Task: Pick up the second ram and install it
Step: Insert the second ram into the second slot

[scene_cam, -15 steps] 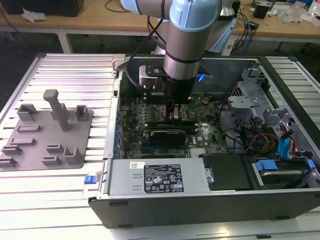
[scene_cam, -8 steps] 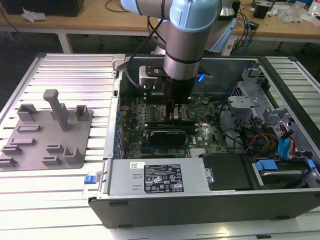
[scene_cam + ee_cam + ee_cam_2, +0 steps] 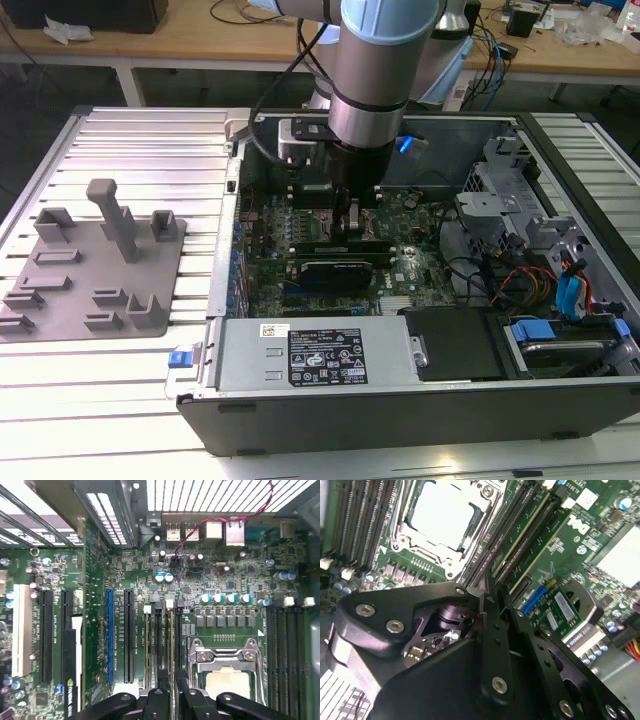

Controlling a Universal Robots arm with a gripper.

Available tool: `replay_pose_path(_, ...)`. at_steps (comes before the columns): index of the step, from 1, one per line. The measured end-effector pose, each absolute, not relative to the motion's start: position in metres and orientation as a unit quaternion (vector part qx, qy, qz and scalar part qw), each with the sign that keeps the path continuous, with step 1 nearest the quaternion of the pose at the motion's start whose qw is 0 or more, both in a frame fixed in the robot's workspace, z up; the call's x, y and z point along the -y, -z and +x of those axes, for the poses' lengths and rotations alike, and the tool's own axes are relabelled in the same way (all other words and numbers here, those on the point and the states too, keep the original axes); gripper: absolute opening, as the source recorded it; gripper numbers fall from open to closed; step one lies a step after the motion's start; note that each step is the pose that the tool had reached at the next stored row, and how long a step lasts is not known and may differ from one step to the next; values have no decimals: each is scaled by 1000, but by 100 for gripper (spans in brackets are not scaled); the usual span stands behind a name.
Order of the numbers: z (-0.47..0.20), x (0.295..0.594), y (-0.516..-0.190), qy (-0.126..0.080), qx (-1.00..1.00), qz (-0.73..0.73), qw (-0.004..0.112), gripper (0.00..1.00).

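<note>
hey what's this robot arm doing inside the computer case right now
The arm has reached down into the open computer case, and its gripper sits over the memory slots beside the CPU socket. The fingers look pressed together with a thin dark edge between them, likely the second ram, lined up with a slot. Whether it is fully seated can't be told. The grey holder tray lies outside the case, on the exterior view's left.
</note>
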State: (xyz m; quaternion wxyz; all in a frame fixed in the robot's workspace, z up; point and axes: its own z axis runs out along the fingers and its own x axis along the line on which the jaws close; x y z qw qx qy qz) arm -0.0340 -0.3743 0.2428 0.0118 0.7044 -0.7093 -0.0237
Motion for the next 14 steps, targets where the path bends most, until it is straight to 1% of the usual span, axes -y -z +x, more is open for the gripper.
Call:
replay_pose_path(1,-34,374,-247,24,709,704,12,16)
replay_pose_path(10,-19,374,-247,24,709,704,12,16)
replay_pose_path(11,-18,374,-247,24,709,704,12,8)
replay_pose_path(14,-21,372,-247,24,709,704,12,8)
